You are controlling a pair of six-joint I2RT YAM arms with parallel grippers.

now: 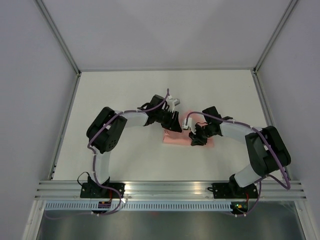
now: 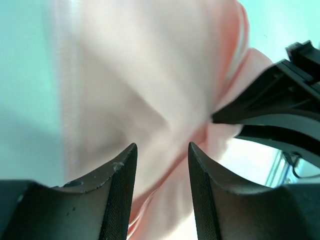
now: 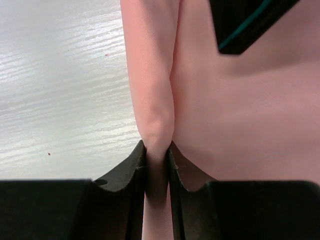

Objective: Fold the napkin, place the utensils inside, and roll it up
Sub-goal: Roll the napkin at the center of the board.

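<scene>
Evidently the work is at the folding or rolling stage. On the pale desk [image 1: 125, 100] the pink napkin [image 1: 176, 139] lies largely spread out under both claws, with a folded strip along its front edge. The right claw [image 3: 157, 162] is pressed together on a raised ridge of the cloth, and the fold runs straight out ahead of its fingertips (a firm pinch, by the look of it). The left claw [image 2: 161, 170] stands spread just over the cloth, which fills the space ahead of and below its fingers [image 2: 117, 195]. I can make out nothing gripped between them, and the right claw's dark body crosses on their right side. Next, I judge, the pinched ridge must be carried over or turned along the strip while the left claw pins or takes the other end, so the layers do not slide apart.

The utensils show nowhere: they may be wrapped inside the cloth or absent, and I cannot tell which. From above, both claws cover the middle of the napkin, so its layers cannot be counted.
</scene>
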